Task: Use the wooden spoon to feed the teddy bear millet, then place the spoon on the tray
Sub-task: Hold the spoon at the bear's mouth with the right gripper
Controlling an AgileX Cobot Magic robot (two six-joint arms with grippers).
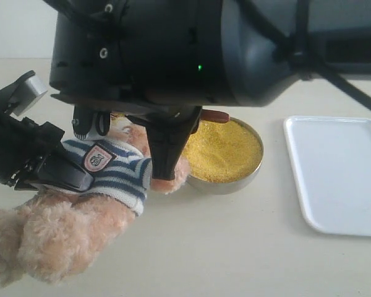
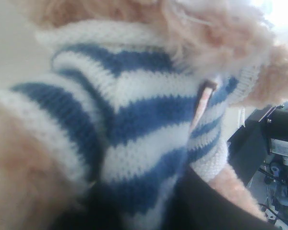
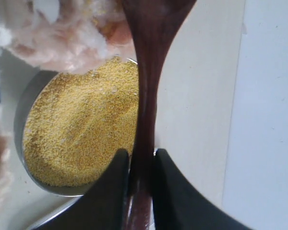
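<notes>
The right gripper [image 3: 141,160] is pinching the slim handle of the wooden spoon [image 3: 148,86], its two black, smoothly curved fingers [image 3: 116,191] squeezing the dark reddish-brown wood from either side. The handle runs straight out past the edge of the millet [image 3: 81,129], a fine, bright-yellow, sandy grain filling a round metal bowl [image 3: 20,120] with a thin shiny rim. It widens into the spoon's bowl right by the shaggy pale-brown fur of the teddy bear [image 1: 74,229]; whether any grain sits in it I cannot tell. The right arm hangs low over the bear's head and hides most of it, the gripper pointing down between bear and bowl. The left gripper [image 1: 80,179] comes in tilted from the left and is closed on the bear's chest, its black fingers sunk in the knitted navy-and-white striped shirt [image 2: 134,120] just beside the crest badge [image 1: 98,159]. The bear lies tilted, its fur reaching the bowl's rim. The tray [image 1: 334,179], flat, white and round-cornered with a low lip, lies on the pale table [image 1: 235,247] right of the bowl, apart from it.
</notes>
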